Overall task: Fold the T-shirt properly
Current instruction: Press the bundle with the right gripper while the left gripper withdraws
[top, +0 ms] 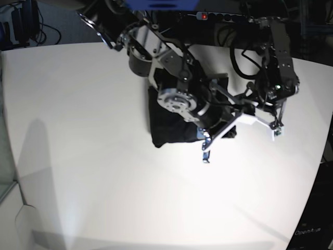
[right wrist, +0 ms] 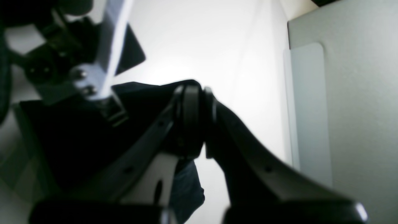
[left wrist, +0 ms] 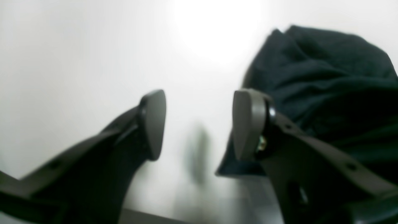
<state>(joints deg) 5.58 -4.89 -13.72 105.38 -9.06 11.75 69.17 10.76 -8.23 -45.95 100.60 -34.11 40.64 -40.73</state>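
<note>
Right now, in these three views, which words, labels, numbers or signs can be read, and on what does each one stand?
"OpenArm": small pale lettering on the dark surface at the bottom right corner of the base view. It is faint, and its end may be cut off.
T-shirt: plain black, no print or label visible.
Both wrist views: blurred, and no text shows in them.

My two arms reach over a white table (top: 78, 130); the black T-shirt (top: 166, 127) lies bunched beneath my right gripper (top: 206, 151), my left gripper (top: 276, 129) hovering just beside it
</note>
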